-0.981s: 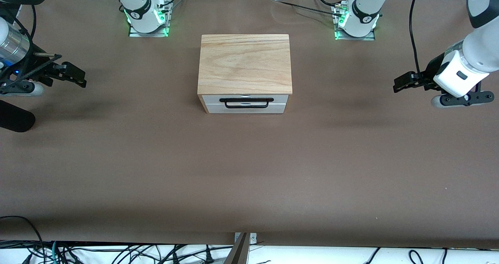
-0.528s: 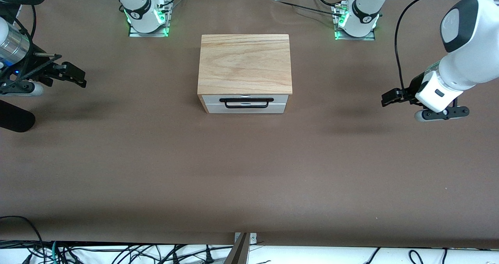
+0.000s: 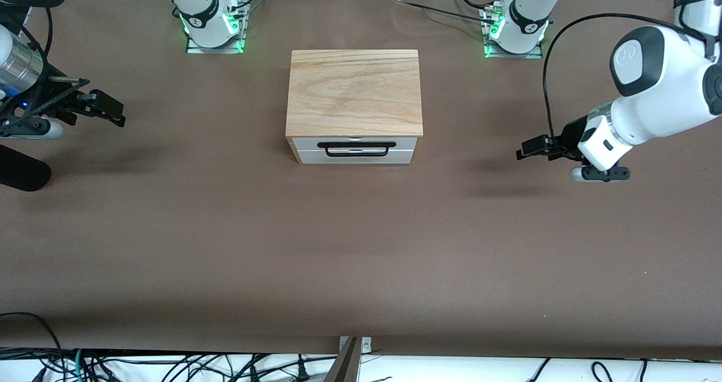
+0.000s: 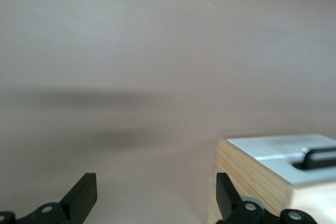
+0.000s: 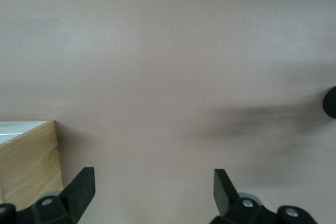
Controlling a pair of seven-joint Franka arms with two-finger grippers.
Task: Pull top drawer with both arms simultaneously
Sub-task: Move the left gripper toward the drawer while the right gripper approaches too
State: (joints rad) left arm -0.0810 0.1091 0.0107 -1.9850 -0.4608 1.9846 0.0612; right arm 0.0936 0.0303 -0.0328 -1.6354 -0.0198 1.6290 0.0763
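left gripper [image 3: 527,148]: jaws are spread wide, nothing is held. It is hung over the bare table [image 3: 361,246] toward the left arm's end of it, well apart from the cabinet [image 3: 354,91], pointed mostly down at the table.

right gripper [image 3: 107,108]: also spread wide and empty. It is parked over the table at the right arm's end, even farther out from the cabinet than the left one.

top drawer [image 3: 356,150]: found in the front face of the cabinet, which faces the front camera. It is fully shut, white panel flush under the oak top, no wood inside showing.

handle [image 3: 355,148]: long thin black wire, run across most of the drawer front. Nothing is touching it. One end of it is caught in the left wrist view, beside the cabinet's corner.

right wrist view: only a bit of the cabinet's side is seen, the handle isn't.

done so far: honestly not much. No contact is made and the drawer isn't budged at all, so this is judged to be the approach stage only.

left to do: both grippers need to be brought in front of the cabinet, lined up on the handle (probably one toward each end), closed on the wire, then the drawer pulled out together.

watch out for: a thin handle, so it could easily be missed if the jaws aren't lined up well.
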